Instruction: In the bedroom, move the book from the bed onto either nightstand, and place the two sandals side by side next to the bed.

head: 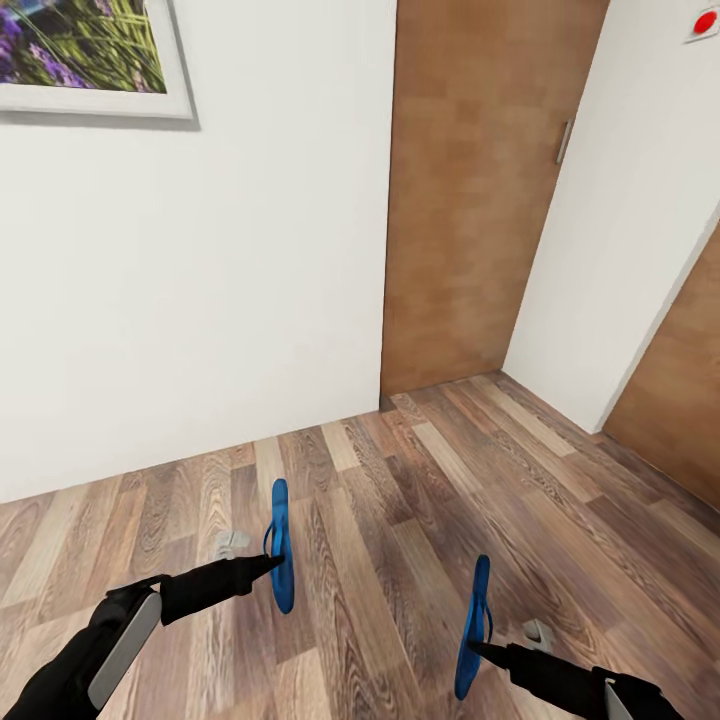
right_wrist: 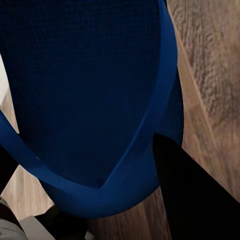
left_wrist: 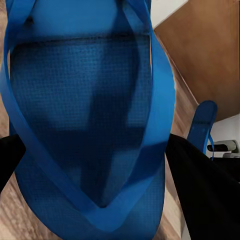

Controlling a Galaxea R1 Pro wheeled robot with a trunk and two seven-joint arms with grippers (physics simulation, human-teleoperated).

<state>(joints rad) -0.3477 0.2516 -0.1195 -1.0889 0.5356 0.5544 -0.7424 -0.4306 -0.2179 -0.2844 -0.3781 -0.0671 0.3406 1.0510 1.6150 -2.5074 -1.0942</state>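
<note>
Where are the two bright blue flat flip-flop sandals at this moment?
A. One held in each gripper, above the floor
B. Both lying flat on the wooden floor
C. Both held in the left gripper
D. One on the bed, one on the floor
A: the left gripper grips one bright blue flat flip-flop sandal by its strap, and the right gripper grips the other sandal, both edge-on above the wooden plank floor.

wood-plank floor [head: 400, 520] in mixed brown and grey tones. plain white wall [head: 200, 300] ahead. framed lavender-field picture with pale frame [head: 90, 55] on wall, upper left. tall brown wooden door [head: 475, 190] with slim metal handle [head: 565, 141]. small red round fixture [head: 703, 21] on white wall, upper right.
</note>
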